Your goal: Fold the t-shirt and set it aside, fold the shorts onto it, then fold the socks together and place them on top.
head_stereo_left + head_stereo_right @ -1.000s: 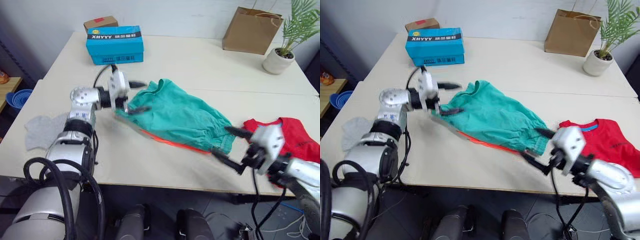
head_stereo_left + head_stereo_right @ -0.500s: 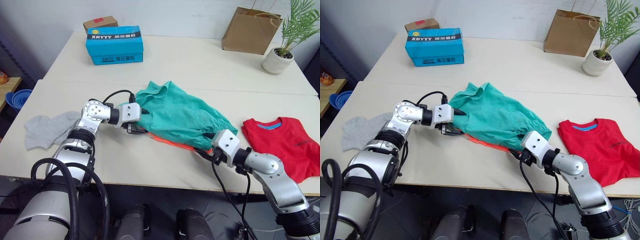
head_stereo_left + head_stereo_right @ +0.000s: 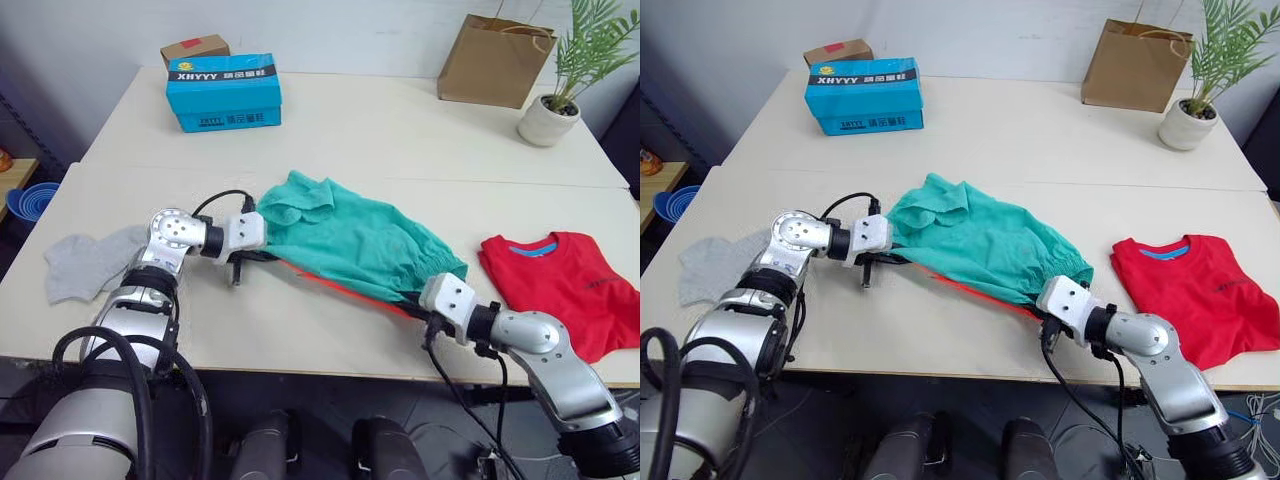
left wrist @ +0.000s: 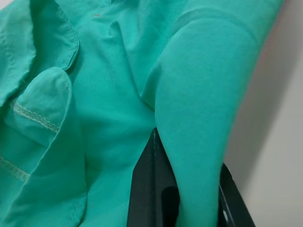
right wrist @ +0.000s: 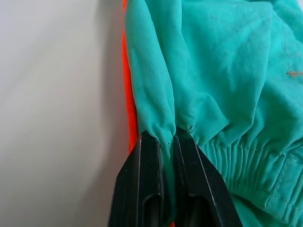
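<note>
The shorts (image 3: 355,235) are spread mid-table, pinched at opposite ends so they can be tensioned and folded as one piece. The long axis runs diagonally: far-left end toward the blue box (image 3: 224,91), near-right waistband end toward the table edge, orange-red fabric showing along the near side. The left gripper (image 3: 243,262) is clamped on the left hem, cloth draped over its black fingers (image 4: 156,194). The right gripper (image 5: 168,142) is closed tight on a fold beside the gathered elastic waistband. The t-shirt (image 3: 560,285) is already set aside at the table's (image 3: 420,120) right edge, collar pointing away, just beside the shorts, presumably as the landing spot. The socks (image 3: 85,262) are left untouched at the left edge, well apart.
</note>
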Action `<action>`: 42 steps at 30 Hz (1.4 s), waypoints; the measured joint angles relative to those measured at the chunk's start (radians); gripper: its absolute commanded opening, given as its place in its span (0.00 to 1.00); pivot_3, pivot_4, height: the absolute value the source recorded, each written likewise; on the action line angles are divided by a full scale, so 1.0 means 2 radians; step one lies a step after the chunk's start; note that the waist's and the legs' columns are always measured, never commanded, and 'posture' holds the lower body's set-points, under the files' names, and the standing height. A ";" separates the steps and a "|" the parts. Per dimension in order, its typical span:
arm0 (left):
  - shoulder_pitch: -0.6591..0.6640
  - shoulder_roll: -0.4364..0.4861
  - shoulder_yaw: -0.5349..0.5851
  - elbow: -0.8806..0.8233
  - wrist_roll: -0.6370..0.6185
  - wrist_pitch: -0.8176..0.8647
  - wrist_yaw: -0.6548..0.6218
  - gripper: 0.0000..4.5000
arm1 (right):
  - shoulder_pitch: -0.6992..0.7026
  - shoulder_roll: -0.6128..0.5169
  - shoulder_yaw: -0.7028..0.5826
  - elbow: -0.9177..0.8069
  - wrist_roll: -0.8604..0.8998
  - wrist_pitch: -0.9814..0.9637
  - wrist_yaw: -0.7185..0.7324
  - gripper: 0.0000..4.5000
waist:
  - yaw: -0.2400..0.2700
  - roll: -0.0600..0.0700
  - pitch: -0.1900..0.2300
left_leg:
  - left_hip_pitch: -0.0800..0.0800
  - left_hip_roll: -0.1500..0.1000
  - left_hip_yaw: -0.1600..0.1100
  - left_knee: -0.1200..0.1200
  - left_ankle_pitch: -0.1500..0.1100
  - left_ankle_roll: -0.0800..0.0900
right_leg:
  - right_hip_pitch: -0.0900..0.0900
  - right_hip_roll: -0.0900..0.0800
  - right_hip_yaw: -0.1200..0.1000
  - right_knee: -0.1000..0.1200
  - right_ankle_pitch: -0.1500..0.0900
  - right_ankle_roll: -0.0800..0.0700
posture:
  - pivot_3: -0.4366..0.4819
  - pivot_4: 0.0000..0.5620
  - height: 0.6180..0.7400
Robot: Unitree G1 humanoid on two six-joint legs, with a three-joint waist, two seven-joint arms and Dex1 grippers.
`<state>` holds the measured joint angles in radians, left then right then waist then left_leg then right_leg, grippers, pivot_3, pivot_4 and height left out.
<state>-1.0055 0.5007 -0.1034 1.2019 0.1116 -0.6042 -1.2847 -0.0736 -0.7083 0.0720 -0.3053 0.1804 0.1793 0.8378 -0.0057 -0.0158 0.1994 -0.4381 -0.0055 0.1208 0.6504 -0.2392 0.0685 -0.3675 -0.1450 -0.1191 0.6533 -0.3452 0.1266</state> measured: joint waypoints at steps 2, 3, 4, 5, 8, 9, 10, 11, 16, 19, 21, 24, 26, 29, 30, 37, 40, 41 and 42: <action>0.037 0.006 0.007 -0.052 -0.024 0.014 -0.026 0.01 | 0.017 -0.008 -0.007 -0.008 0.013 -0.013 0.018 0.00 | 0.000 0.000 0.000 | 0.000 0.000 0.000 0.000 0.000 0.000 | 0.001 -0.001 0.000 0.000 0.000 0.000 | 0.48 0.27 1.00; 0.069 0.011 0.010 -0.102 -0.040 0.027 -0.037 0.01 | 0.031 -0.013 -0.013 -0.015 0.019 -0.018 0.026 0.00 | -0.001 0.001 0.000 | 0.001 0.000 0.000 0.000 0.000 0.000 | 0.001 -0.002 0.000 -0.001 0.000 0.000 | 0.48 0.27 1.00; 0.125 0.021 0.014 -0.185 -0.062 0.057 -0.043 0.01 | 0.050 -0.019 -0.021 -0.020 0.025 -0.027 0.036 0.00 | -0.002 0.001 0.000 | 0.002 0.000 -0.001 -0.001 0.000 0.000 | 0.002 -0.002 0.001 -0.001 0.000 0.000 | 0.48 0.27 1.00; 0.158 0.024 0.017 -0.230 -0.075 0.077 -0.041 0.01 | 0.061 -0.024 -0.024 -0.021 0.026 -0.031 0.041 0.00 | -0.005 0.001 0.000 | 0.004 0.000 -0.001 -0.002 -0.001 0.000 | 0.005 -0.002 0.002 -0.003 0.000 0.000 | 0.48 0.27 1.00; 0.268 0.043 0.023 -0.410 -0.096 0.175 -0.011 0.01 | 0.086 -0.034 -0.039 -0.022 0.032 -0.046 0.055 0.00 | -0.010 0.001 0.000 | 0.008 0.001 -0.003 -0.002 -0.003 -0.001 | 0.009 -0.002 0.003 -0.006 0.000 -0.001 | 0.48 0.27 1.00; 0.296 0.049 0.024 -0.457 -0.097 0.207 0.004 0.01 | 0.088 -0.035 -0.044 -0.022 0.034 -0.049 0.057 0.00 | -0.010 0.001 0.000 | 0.009 0.001 -0.003 -0.002 -0.003 -0.001 | 0.011 -0.002 0.003 -0.008 0.000 -0.001 | 0.48 0.27 1.00; 0.317 0.053 0.024 -0.492 -0.098 0.233 0.016 0.01 | 0.091 -0.037 -0.048 -0.022 0.036 -0.052 0.058 0.00 | -0.010 0.001 -0.001 | 0.009 0.001 -0.004 -0.002 -0.005 -0.003 | 0.011 -0.002 0.003 -0.008 0.000 -0.001 | 0.48 0.27 1.00; 0.348 0.056 0.031 -0.542 -0.100 0.266 0.036 0.01 | 0.092 -0.038 -0.052 -0.021 0.038 -0.055 0.062 0.00 | -0.010 0.001 -0.001 | 0.009 0.001 -0.004 -0.002 -0.005 -0.004 | 0.011 -0.002 0.003 -0.008 0.000 -0.001 | 0.48 0.27 1.00; 0.460 0.058 0.040 -0.712 -0.115 0.388 0.109 0.01 | 0.097 -0.048 -0.069 0.000 0.045 -0.071 0.083 0.00 | -0.006 0.002 -0.001 | 0.009 0.001 -0.004 -0.002 -0.005 -0.004 | 0.012 -0.002 0.003 -0.009 -0.001 -0.001 | 0.48 0.27 1.00; 0.511 0.058 0.047 -0.777 -0.118 0.421 0.149 0.01 | 0.080 -0.055 -0.070 0.022 0.049 -0.089 0.104 0.00 | -0.003 0.002 -0.001 | 0.009 0.001 -0.004 -0.002 -0.006 -0.004 | 0.012 -0.002 0.003 -0.011 -0.001 -0.001 | 0.48 0.27 1.00; 0.531 0.057 0.047 -0.794 -0.119 0.427 0.164 0.01 | 0.073 -0.056 -0.069 0.033 0.051 -0.093 0.114 0.00 | 0.000 0.002 -0.001 | 0.009 0.001 -0.004 -0.003 -0.006 -0.004 | 0.012 -0.002 0.002 -0.011 -0.001 -0.001 | 0.48 0.27 1.00; 0.541 0.047 0.051 -0.795 -0.135 0.433 0.182 0.06 | 0.063 -0.056 -0.068 0.044 0.061 -0.090 0.126 0.07 | 0.004 0.003 -0.001 | 0.009 0.001 -0.004 -0.003 -0.006 -0.004 | 0.012 -0.002 0.002 -0.012 -0.001 -0.001 | 0.48 0.27 1.00; 0.544 0.039 0.057 -0.793 -0.147 0.431 0.192 0.17 | 0.062 -0.056 -0.068 0.051 0.079 -0.074 0.132 0.20 | 0.006 0.003 -0.001 | 0.009 0.001 -0.005 -0.003 -0.006 -0.004 | 0.013 -0.002 0.002 -0.013 -0.001 -0.001 | 0.48 0.27 1.00; 0.545 0.038 0.076 -0.789 -0.168 0.428 0.195 0.38 | 0.072 -0.056 -0.077 0.057 0.099 -0.051 0.141 0.43 | 0.006 0.003 0.000 | 0.009 0.001 -0.005 -0.003 -0.006 -0.004 | 0.012 -0.002 0.002 -0.013 -0.001 -0.001 | 0.48 0.27 1.00; 0.547 0.039 0.084 -0.789 -0.180 0.428 0.192 0.44 | 0.075 -0.056 -0.082 0.057 0.103 -0.050 0.143 0.50 | 0.005 0.003 0.000 | 0.009 0.001 -0.005 -0.003 -0.006 -0.005 | 0.013 -0.002 0.002 -0.013 -0.001 -0.001 | 0.48 0.27 1.00; 0.565 0.119 0.180 -0.795 -0.402 0.556 0.090 0.57 | 0.124 -0.075 -0.155 0.005 0.216 0.060 0.152 0.87 | 0.003 0.005 0.000 | 0.008 0.001 -0.005 -0.003 -0.006 -0.005 | 0.013 -0.002 0.002 -0.013 -0.001 -0.002 | 0.48 0.27 1.00; 0.524 0.148 0.217 -0.793 -0.488 0.615 0.081 0.57 | 0.107 -0.082 -0.183 -0.040 0.296 0.133 0.135 0.83 | 0.003 0.006 0.000 | 0.009 0.001 -0.005 -0.003 -0.006 -0.005 | 0.013 -0.001 0.002 -0.014 -0.002 -0.003 | 0.48 0.27 1.00; 0.508 0.150 0.218 -0.791 -0.500 0.625 0.078 0.53 | 0.093 -0.081 -0.183 -0.050 0.310 0.146 0.128 0.77 | 0.002 0.006 0.000 | 0.009 0.001 -0.005 -0.003 -0.006 -0.005 | 0.013 -0.002 0.002 -0.014 -0.002 -0.003 | 0.48 0.27 1.00; 0.496 0.149 0.217 -0.789 -0.505 0.629 0.079 0.48 | 0.082 -0.078 -0.181 -0.054 0.316 0.153 0.121 0.73 | 0.003 0.006 0.000 | 0.009 0.001 -0.005 -0.004 -0.006 -0.005 | 0.013 -0.001 0.002 -0.015 -0.002 -0.003 | 0.48 0.27 1.00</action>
<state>-0.0126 0.7989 0.3296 -0.3764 -0.8987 0.6542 -1.1277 0.0910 -0.8634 -0.2894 -0.4140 0.8123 0.4847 1.0793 -0.0003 -0.0044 0.1998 -0.4208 -0.0030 0.1105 0.6430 -0.2515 0.0589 -0.3416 -0.1479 -0.1152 0.6241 -0.3488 0.1199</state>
